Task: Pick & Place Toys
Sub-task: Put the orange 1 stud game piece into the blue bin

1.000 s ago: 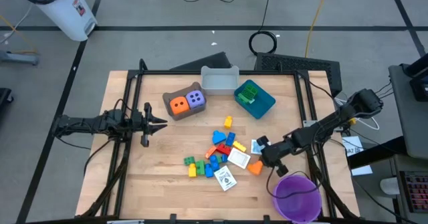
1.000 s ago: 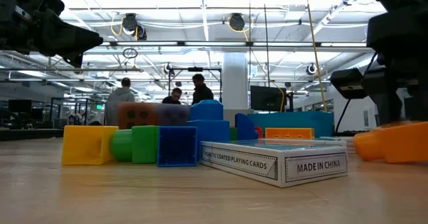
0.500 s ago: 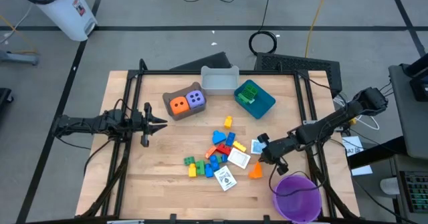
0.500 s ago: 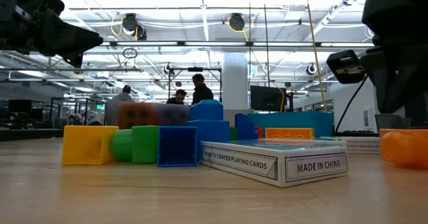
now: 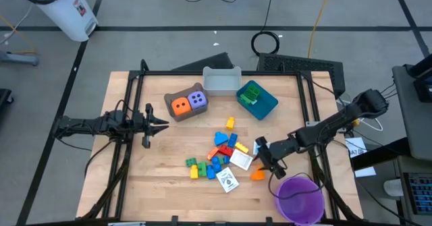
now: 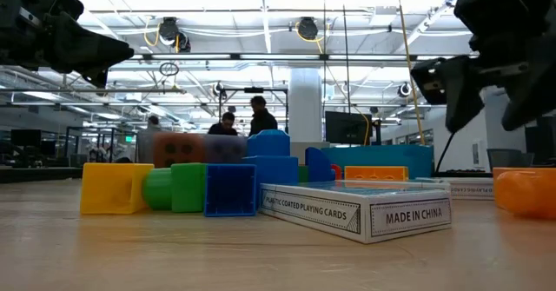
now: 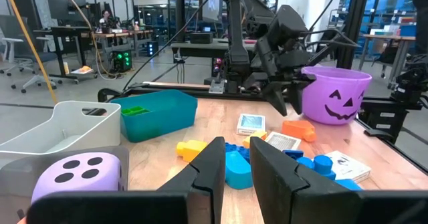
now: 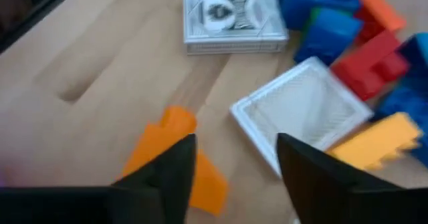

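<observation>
An orange brick [image 5: 257, 175] [image 8: 175, 158] lies flat on the wood near the purple bowl. My right gripper [image 5: 264, 158] [image 8: 234, 167] hovers open just above it, slanting down and touching nothing. Left of it lies a pile of red, blue, green and yellow bricks [image 5: 217, 153] with white cards [image 5: 241, 160] and a card box [image 5: 228, 180]. The orange and purple dice [image 5: 188, 102] sit in the brown bin. My left gripper [image 5: 164, 124] [image 7: 237, 174] waits level at the table's left, its fingers a narrow gap apart, with nothing between them.
A grey bin [image 5: 221, 79] and a blue bin [image 5: 264, 104] with a green piece stand at the far edge. The purple bowl [image 5: 298, 198] is at the near right corner. A black frame [image 5: 135, 84] borders the table. People stand in the room beyond.
My right gripper has opened, risen a little and tipped further downward over the orange brick. The brick, close under the fingers a second ago, has shifted slightly toward the near edge and now lies free on the table.
</observation>
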`<act>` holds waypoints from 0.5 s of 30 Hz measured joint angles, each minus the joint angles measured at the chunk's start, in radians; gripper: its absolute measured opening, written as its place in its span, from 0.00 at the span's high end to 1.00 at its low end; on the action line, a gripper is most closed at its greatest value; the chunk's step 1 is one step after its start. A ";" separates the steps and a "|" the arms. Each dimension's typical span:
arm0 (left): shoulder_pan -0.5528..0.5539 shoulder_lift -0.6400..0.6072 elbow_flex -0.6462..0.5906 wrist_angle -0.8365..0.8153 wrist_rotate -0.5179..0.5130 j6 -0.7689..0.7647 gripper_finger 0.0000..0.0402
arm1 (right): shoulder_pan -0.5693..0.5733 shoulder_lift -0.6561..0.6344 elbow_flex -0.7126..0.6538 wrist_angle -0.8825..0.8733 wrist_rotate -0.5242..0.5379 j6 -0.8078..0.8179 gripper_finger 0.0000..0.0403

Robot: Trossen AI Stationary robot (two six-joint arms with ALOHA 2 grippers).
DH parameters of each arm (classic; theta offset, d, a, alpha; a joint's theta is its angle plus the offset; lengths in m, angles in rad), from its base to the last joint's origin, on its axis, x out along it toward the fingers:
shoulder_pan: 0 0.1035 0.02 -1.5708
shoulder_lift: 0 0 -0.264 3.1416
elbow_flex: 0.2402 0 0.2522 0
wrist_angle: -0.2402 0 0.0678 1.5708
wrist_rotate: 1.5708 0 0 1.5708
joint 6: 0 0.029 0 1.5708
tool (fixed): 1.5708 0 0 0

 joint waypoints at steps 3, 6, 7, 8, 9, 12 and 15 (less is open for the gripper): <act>0.000 0.000 0.000 0.000 0.000 0.000 0.81 | 0.000 0.043 0.000 0.020 -0.063 0.008 0.38; 0.000 0.000 0.000 0.000 0.000 0.000 0.81 | 0.002 0.081 0.000 0.061 -0.118 0.061 0.31; 0.000 0.000 0.000 0.000 0.000 0.000 0.81 | 0.002 0.091 0.000 0.067 -0.133 0.075 0.30; 0.000 0.000 0.000 0.000 0.000 0.000 0.81 | 0.002 0.098 0.000 0.070 -0.141 0.088 0.29; 0.000 0.000 0.000 0.000 0.000 0.000 0.81 | 0.002 0.106 0.000 0.074 -0.149 0.098 0.28; 0.000 0.000 0.000 0.000 0.000 0.000 0.81 | 0.007 0.120 0.000 0.076 -0.161 0.104 0.27; 0.000 0.000 0.000 0.000 0.000 0.000 0.81 | 0.018 0.137 0.000 0.054 -0.153 0.039 0.28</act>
